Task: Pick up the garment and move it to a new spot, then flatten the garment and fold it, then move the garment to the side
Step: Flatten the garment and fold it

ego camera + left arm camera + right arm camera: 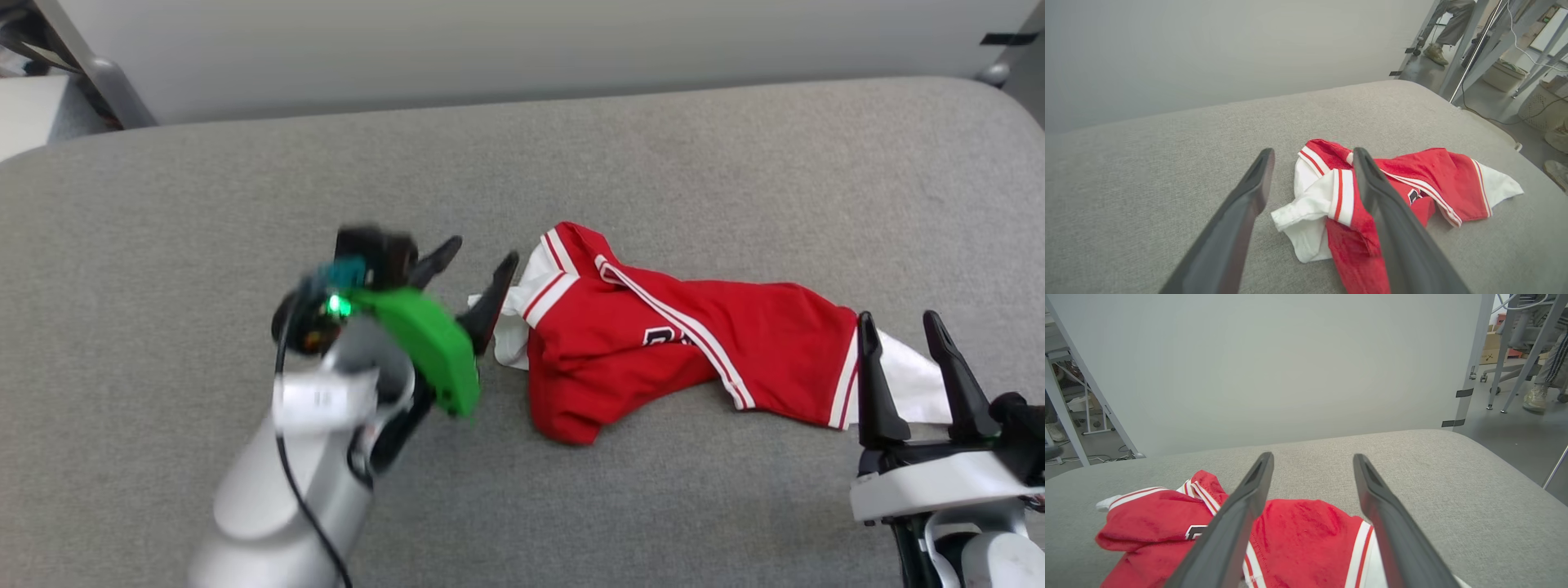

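Observation:
The garment [669, 343], a red jersey with white sleeves and striped trim, lies crumpled on the grey padded surface [571, 147], stretched left to right. My left gripper [482, 253] is open at its left end, fingers spread beside the white sleeve [1310, 204], holding nothing. My right gripper [902, 322] is open at the garment's right end, its fingers straddling the other white sleeve [910, 376]. In the right wrist view the garment [1298, 535] lies under and between the fingers [1241, 514]. Part of the black lettering [661, 336] shows among the folds.
A pale wall panel [531, 49] stands behind the surface. Metal frame legs [1470, 45] and a person's shoes [1535, 400] show on the floor beyond the surface's right edge. Bare grey padding stretches to the left and behind the garment.

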